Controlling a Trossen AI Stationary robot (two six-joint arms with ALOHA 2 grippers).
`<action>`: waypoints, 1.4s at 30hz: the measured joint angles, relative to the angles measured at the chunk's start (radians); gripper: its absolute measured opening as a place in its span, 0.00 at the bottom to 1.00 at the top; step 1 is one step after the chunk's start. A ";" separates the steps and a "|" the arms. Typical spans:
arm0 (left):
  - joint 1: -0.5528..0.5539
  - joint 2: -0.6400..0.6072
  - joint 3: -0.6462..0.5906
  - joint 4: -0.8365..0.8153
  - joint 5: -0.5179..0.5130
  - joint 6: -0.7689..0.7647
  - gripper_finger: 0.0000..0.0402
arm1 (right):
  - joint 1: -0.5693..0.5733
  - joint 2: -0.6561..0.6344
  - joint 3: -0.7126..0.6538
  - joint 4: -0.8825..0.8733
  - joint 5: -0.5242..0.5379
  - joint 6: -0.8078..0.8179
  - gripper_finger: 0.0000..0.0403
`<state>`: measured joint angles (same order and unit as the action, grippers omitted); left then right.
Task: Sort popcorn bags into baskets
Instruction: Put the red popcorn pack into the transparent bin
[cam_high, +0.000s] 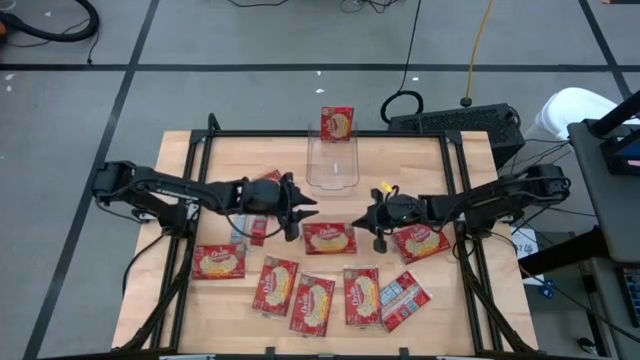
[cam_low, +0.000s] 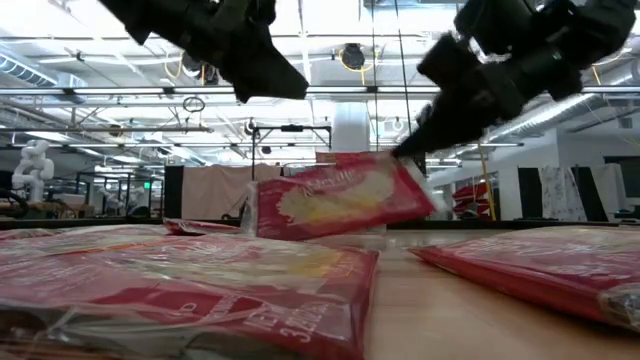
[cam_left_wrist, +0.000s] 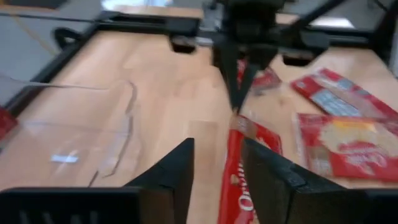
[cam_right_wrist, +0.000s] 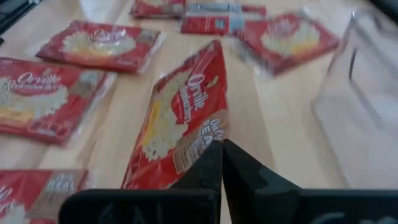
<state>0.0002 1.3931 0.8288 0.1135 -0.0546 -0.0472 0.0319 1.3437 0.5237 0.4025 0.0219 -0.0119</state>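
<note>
- Right pincer (cam_high: 365, 222) is pressed together on the edge of a bag (cam_high: 329, 238) at mid-desk, tilting it up.
- Left pincer (cam_high: 306, 210) hangs spread just beside that bag's other edge, gripping nothing.
- Step in hand, as I judge it: the pick-up. Next: lift clear and carry to the clear bin (cam_high: 332, 163) at the far side of the desk (cam_high: 400, 165).
- Other bags (cam_high: 295, 290) lie along the near side.

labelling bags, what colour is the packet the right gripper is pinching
Red with a cream-yellow popcorn picture; clearest in the right wrist view.
</note>
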 joint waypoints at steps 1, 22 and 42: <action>0.008 0.000 0.015 -0.026 0.032 0.004 0.38 | 0.000 0.000 0.016 -0.006 0.001 -0.017 0.00; 0.079 0.249 0.024 0.147 0.263 -0.018 0.65 | -0.020 0.001 0.152 -0.018 -0.001 -0.224 0.00; 0.090 0.019 0.024 0.236 0.289 0.066 0.05 | -0.019 -0.174 0.162 0.033 0.265 -0.163 0.12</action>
<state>0.0902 1.4119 0.8528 0.3493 0.2344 0.0183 0.0124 1.1695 0.6861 0.4352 0.2871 -0.1753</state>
